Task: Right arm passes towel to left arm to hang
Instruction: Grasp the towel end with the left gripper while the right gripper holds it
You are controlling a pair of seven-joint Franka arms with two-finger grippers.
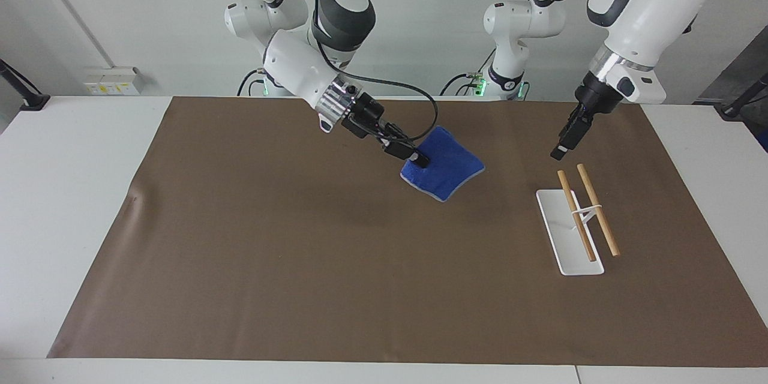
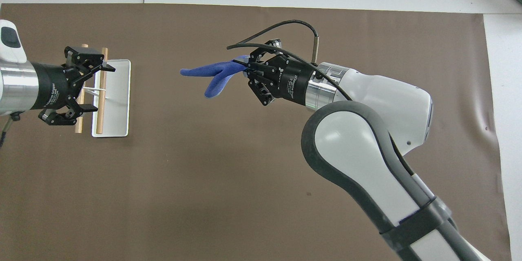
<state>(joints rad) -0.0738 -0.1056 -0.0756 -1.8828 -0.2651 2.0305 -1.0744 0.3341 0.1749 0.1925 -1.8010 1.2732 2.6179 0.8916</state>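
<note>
Right end effector (image 1: 418, 160) at frame centre grips the towel (image 1: 447, 168) above the table (image 1: 240, 240); left end effector (image 2: 102, 87), spread wide, hangs upper right.
</note>
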